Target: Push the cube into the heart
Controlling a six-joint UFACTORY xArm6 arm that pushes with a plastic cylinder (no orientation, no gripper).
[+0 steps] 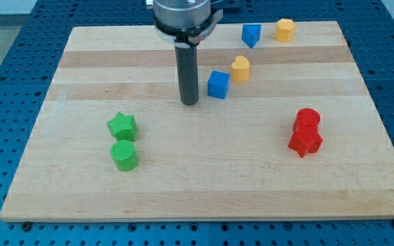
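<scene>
The blue cube (218, 85) sits a little above the middle of the wooden counter (81, 184), with the yellow heart (240, 67) just beside it, up and to the view's right; the two look close, though whether they touch cannot be told.

Nearest the view's bottom, a green cylinder (124, 155) stands at the left side, with a green star (122, 126) just above it, the two nearly touching. Over on the view's right, a red star-like block (305, 142) lies lowest, and a red cylinder (307, 119) stands right against its upper edge.

Next up the counter comes my tip (189, 103), resting on the wood just beside the blue cube, on its left, with a narrow strip of bare wood between them. The dark rod rises straight from it toward the view's top. There is no claw on this arm, so nothing spreads or pinches.

Farthest away, near the top edge, a small blue block (251, 35) of wedge-like shape stands close to a yellow block (284, 30) at its right, apart from it.
</scene>
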